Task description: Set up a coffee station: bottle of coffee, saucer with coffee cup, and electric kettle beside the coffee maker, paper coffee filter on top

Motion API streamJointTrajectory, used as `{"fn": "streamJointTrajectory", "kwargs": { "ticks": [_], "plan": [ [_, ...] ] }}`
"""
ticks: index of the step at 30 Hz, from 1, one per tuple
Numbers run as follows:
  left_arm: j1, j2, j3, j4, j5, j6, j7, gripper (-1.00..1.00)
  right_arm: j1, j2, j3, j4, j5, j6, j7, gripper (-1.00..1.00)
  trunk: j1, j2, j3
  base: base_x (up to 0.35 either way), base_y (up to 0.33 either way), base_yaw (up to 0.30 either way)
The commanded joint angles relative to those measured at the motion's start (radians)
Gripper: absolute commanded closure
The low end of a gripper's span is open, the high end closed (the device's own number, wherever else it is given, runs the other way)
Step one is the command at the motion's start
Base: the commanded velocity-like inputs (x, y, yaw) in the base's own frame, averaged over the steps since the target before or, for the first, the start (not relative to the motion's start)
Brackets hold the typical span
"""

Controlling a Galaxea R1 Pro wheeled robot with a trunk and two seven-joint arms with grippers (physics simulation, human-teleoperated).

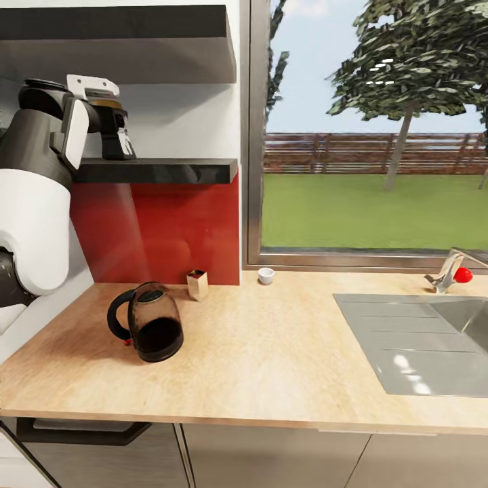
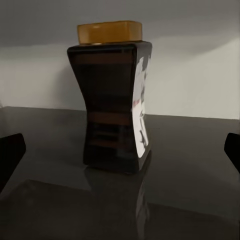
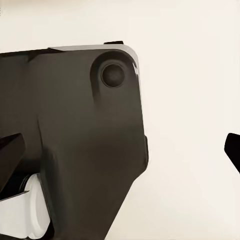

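Observation:
The bottle of coffee (image 1: 116, 134), a dark brown jar with a yellow lid, stands upright on the dark kitchen shelf (image 1: 176, 170). My left arm is raised to it. In the left wrist view the bottle of coffee (image 2: 112, 100) stands just ahead of the left gripper (image 2: 121, 152), which is open, one fingertip at each side edge. The glass electric kettle (image 1: 152, 325) sits on the kitchen countertop (image 1: 271, 359) at the left. A small white coffee cup (image 1: 266, 274) stands by the window. My right gripper (image 3: 121, 150) is open and holds nothing. The coffee maker and saucer are out of view.
A small tan-and-white open box (image 1: 197, 284) stands against the red backsplash. A steel sink (image 1: 420, 339) with a tap (image 1: 446, 272) takes the counter's right end. A second shelf (image 1: 135, 27) hangs above the first. A dark robot part (image 3: 75, 150) lies close before the right wrist camera.

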Motion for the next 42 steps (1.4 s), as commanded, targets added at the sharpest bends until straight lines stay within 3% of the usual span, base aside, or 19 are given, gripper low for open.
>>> {"fn": "streamJointTrajectory", "kwargs": {
  "ticks": [1,42],
  "plan": [
    [-0.001,0.000,0.001,-0.001,-0.008,0.004,-0.004,-1.00,0.000,0.001,-0.007,-0.001,0.004,-0.002,-0.002,-1.00,0.001,-0.002,-0.002,0.000,0.048,0.000],
    [0.001,0.001,0.001,0.001,-0.010,0.005,-0.004,-1.00,0.000,0.002,-0.007,-0.001,0.004,-0.004,-0.002,-1.00,0.001,-0.002,-0.002,0.055,0.008,0.000]
  ]
}}
